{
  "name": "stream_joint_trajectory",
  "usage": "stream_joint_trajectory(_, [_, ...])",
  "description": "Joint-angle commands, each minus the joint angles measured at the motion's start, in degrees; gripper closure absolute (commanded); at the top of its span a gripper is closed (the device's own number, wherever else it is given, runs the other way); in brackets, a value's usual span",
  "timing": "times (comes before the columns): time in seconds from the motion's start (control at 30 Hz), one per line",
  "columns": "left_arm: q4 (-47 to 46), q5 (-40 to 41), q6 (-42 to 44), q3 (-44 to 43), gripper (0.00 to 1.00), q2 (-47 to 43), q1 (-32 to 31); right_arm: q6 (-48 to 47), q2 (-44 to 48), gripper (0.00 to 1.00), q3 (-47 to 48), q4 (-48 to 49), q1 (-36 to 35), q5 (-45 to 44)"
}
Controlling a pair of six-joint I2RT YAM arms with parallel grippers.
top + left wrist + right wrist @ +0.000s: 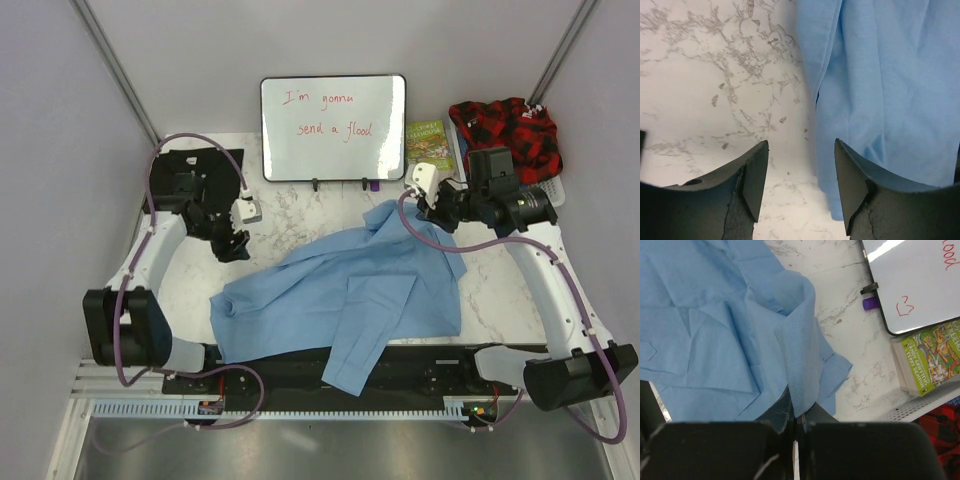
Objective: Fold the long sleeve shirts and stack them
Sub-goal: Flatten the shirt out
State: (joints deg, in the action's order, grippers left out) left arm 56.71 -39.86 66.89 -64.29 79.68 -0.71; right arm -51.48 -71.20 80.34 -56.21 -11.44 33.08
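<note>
Our right gripper (796,422) is pinched tight on a raised fold of the light blue shirt (715,340) (the cloth runs up in a ridge straight out from its fingertips). The rest of the shirt spreads rumpled to its left over the marble bench (850,330). Beyond it to the right stand the whiteboard (920,280) and a green book (927,357). Our left gripper (800,150) hangs parted over bare bench, grasping nothing, with the shirt's edge passing beneath its right finger.

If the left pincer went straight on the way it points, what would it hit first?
Probably the marble table, at the edge of the light blue shirt; one finger may catch cloth. Depth unclear.
</note>
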Motion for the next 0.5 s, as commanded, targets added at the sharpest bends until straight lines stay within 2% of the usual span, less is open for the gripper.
stream_joint_trajectory(0.0, [-3.2,-1.5,-9.9,-1.5,0.37,7.1,-1.7,-4.1,3.7,1.00,-4.0,-2.6,0.1,-1.2])
stream_joint_trajectory(0.17, [-5.5,4.2,-10.9,0.6,0.36,12.2,-3.3,-6.5,7.0,1.00,-7.4,-3.4,0.1,-3.0])
stream_joint_trajectory(0.37, [-3.8,7.5,-8.7,4.7,0.29,15.2,-6.4,-5.5,7.0,1.00,-7.6,-3.5,0.1,-3.1])
stream_joint_trajectory(0.47, [-5.5,6.6,-9.6,6.0,0.32,15.2,-6.8,-5.8,7.4,1.00,-7.9,-4.1,0.1,-4.0])
